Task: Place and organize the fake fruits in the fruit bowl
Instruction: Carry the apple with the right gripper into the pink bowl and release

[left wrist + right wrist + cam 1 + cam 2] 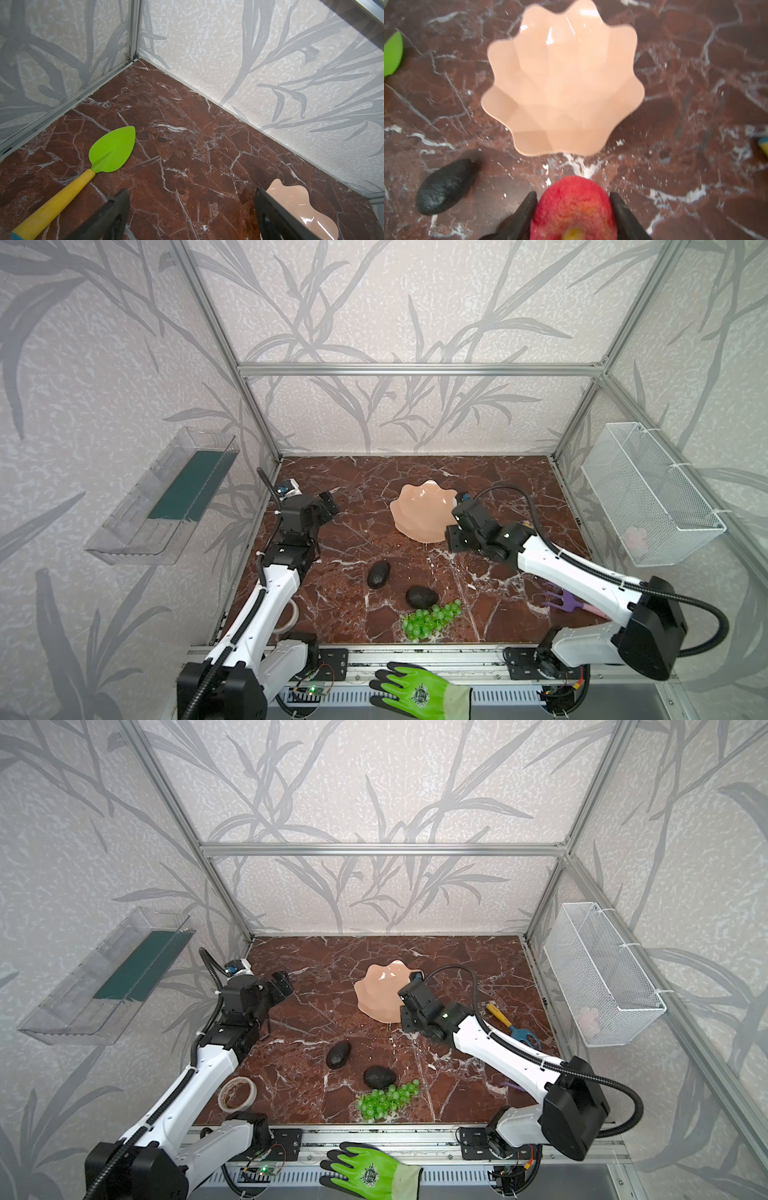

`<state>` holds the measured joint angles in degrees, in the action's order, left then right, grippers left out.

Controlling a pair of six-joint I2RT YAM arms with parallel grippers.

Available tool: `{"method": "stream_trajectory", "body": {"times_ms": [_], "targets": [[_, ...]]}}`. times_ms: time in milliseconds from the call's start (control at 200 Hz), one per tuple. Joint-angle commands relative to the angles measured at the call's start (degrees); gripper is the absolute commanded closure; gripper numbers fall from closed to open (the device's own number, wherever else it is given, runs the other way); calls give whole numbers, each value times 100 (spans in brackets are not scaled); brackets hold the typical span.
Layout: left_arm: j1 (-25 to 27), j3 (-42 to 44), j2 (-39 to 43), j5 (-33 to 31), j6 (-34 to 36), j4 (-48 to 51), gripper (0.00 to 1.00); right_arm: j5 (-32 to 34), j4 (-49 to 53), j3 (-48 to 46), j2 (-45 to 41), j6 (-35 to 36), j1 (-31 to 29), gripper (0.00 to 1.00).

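1. In both top views the bowl (419,510), glossy peach with a wavy scalloped rim, sits on the table (511,489), which is veined red-brown marble. The far avocado (378,574) and near avocado (422,596), dark pebbly egg shapes, lie on the marble in front of the bowl. The grapes (432,620), a cluster of translucent green beads, lie just beside the near avocado.
2. Left wrist view: the left gripper (191,191) has its black fingers spread wide over bare marble, gripping nothing. A trowel (112,150) with a flat lime leaf-shaped blade and a round yellow handle lies nearby. The bowl's rim shows behind one finger.
3. Right wrist view: the right gripper (573,194) pinches the apple (571,207), red and finely dimpled, between dark wedge-shaped fingers. The apple is outside the bowl, near its rim. The far avocado lies off to one side.
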<state>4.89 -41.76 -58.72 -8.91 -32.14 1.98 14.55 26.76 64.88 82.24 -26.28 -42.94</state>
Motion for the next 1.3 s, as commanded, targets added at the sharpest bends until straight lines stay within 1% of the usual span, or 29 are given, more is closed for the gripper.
{"method": "stream_trajectory", "body": {"times_ms": [0, 90, 175, 285, 395, 580, 810, 930, 1015, 1170, 1294], "targets": [[-8, 49, 84, -70, -212, 130, 6, 40, -331, 547, 701, 737, 136, 52], [-5, 76, 146, 1, -250, 251, 6, -317, -497, 1141, 1377, 934, 363, 53], [-10, 71, 224, 12, -271, 419, 6, -411, -550, 1659, 2052, 1125, 460, 53], [-11, 82, 332, 120, -319, 596, 6, -579, -611, 2169, 2741, 1203, 571, 53], [-10, 65, 396, 352, -418, 779, 6, -567, -620, 2563, 3280, 1281, 643, 53], [-7, 35, 331, 885, -518, 1178, 6, -589, -631, 2859, 3892, 1283, 707, 52], [-10, 65, 273, 1307, -565, 1423, 6, -628, -621, 2924, 4194, 1206, 764, 51], [-3, 82, 299, 1436, -593, 1489, 7, -661, -603, 2923, 4287, 1154, 783, 47], [3, 98, 310, 1608, -602, 1556, 7, -724, -633, 2889, 4250, 1126, 802, 42], [38, 174, 274, 2066, -600, 1671, 11, -821, -694, 2837, 3969, 1112, 846, 29], [256, 276, 171, 2367, -538, 1816, 13, -899, -699, 2791, 3579, 1079, 925, 21]]}}
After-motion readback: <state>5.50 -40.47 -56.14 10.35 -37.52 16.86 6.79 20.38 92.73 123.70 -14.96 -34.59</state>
